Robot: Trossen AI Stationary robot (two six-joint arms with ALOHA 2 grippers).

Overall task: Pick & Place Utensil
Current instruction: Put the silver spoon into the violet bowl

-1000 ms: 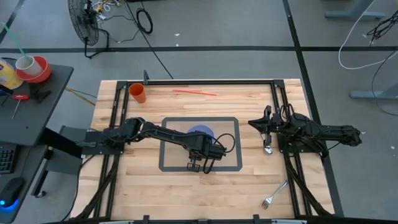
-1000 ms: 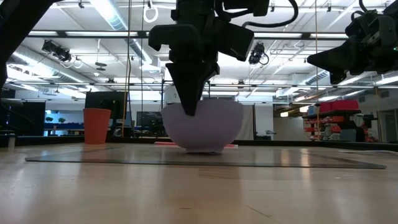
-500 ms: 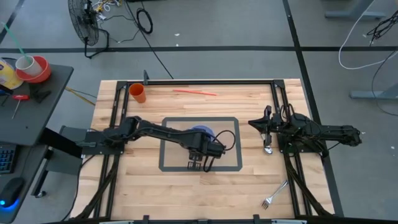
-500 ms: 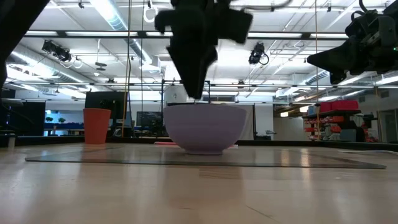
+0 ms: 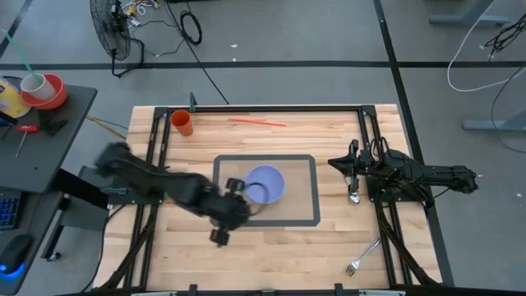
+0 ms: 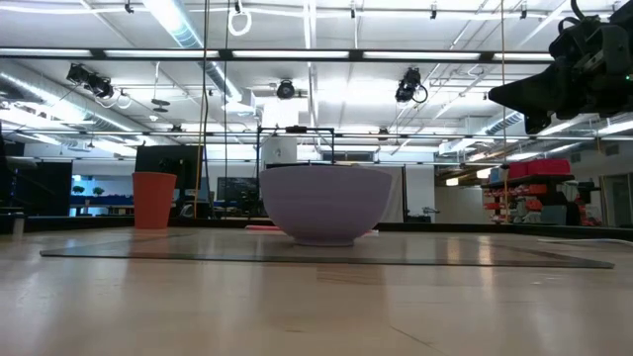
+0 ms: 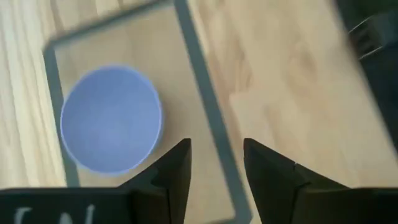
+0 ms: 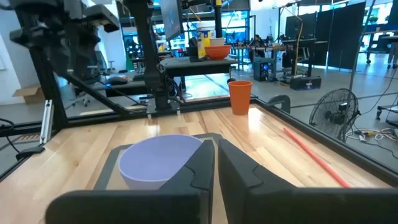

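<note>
A silver fork lies flat on the wood near the table's front right. A second silver utensil lies beside my right arm. A lilac bowl stands on the grey-bordered mat; it also shows in the low view. My left gripper hangs above the table's near left part, open and empty, to the near left of the bowl. My right gripper waits at the right, shut and empty.
An orange cup stands at the far left corner, and a red straw lies along the far edge. Dark frame rails run down both sides of the table. Bare wood lies between the mat and the fork.
My left gripper has risen from just in front of the bowl, gone up out of the low view, and swung toward the table's near left. The bowl, fork and right arm have kept still.
</note>
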